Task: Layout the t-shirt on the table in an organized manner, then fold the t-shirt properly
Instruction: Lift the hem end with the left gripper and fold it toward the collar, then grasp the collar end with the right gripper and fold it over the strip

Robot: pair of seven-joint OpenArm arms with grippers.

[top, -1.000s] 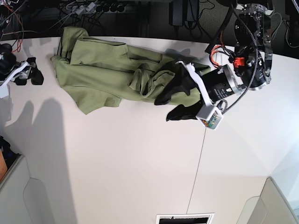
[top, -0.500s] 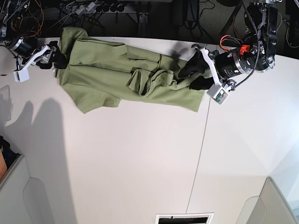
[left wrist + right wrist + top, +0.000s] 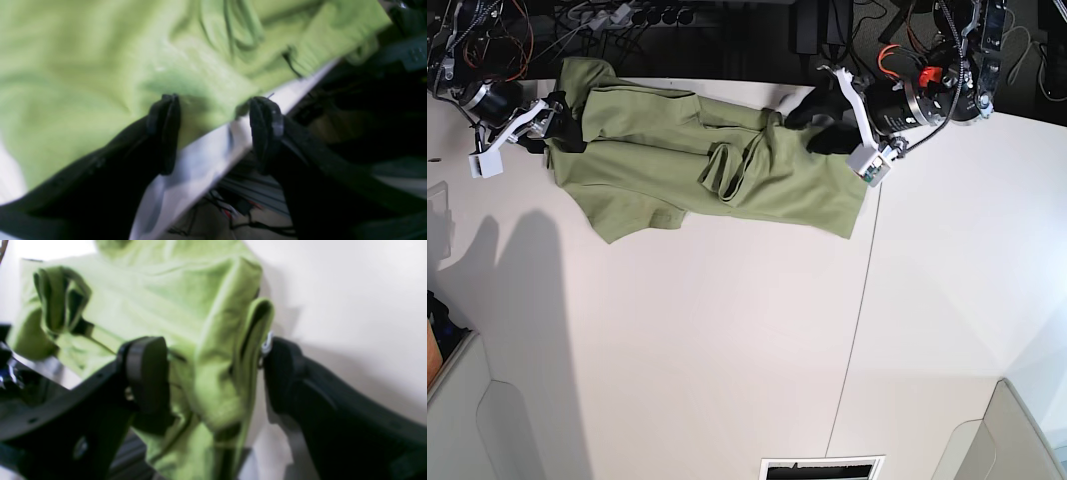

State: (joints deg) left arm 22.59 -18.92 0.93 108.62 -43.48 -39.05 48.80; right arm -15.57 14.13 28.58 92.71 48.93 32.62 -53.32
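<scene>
The olive green t-shirt (image 3: 677,160) lies crumpled in a long band along the far side of the white table (image 3: 727,340). My left gripper (image 3: 815,125) is at the shirt's right end by the table's far edge. In the left wrist view this gripper (image 3: 215,130) is open, its fingers (image 3: 165,133) straddling the t-shirt (image 3: 100,66) hem. My right gripper (image 3: 565,122) is at the shirt's left end. The right wrist view shows it (image 3: 213,373) open with a raised fold of the t-shirt (image 3: 217,340) between its fingers (image 3: 146,373).
Cables and power strips (image 3: 627,18) hang behind the far edge. A thin dark seam (image 3: 852,330) runs down the tabletop. Grey bins sit at the near left corner (image 3: 467,420) and near right corner (image 3: 1017,440). A slot (image 3: 822,468) lies at the near edge.
My right arm swung from the table's left edge to the shirt's left end. My left gripper moved from the shirt's lower right up to the far edge, uncovering that end of the cloth.
</scene>
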